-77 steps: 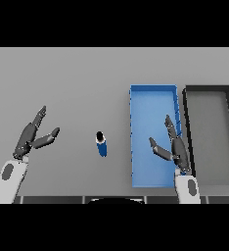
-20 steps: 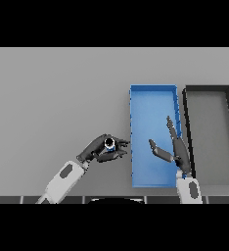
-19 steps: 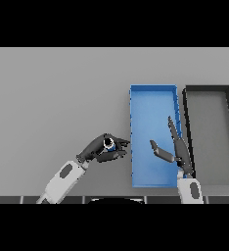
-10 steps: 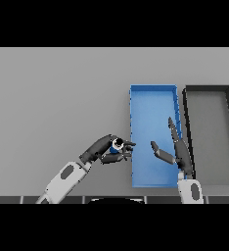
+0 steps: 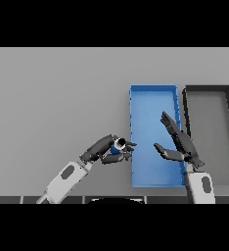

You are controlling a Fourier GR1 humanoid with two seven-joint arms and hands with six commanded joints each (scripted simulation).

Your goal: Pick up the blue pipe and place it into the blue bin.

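Grey tabletop (image 5: 57, 98) fills most of the head view, and on it the blue bin (image 5: 153, 88) serves as the landmark: a long open tray running away from the robot, with a dark grey bin (image 5: 207, 89) just beside it on its right. The step in hand looks like a handover from the left hand to the right, with the pipe still in the left. The left hand (image 5: 106, 149) is curled round the blue pipe (image 5: 118, 145), fingers over it and thumb under, so that the pipe's pale open end shows between them; hand and pipe sit just to the left of the blue bin's left wall, near its closer half, the fingertips reaching about to the wall. Whether the pipe is lifted clear of the table or only just off it cannot be told from this angle. The right hand (image 5: 177, 144) is over the blue bin's near right part, fingers straight and spread, holding nothing. By my reading, the next move calls for the left hand to stay where it is, holding the pipe, until the right hand has come across and taken hold of it, and only then to uncurl and let go.
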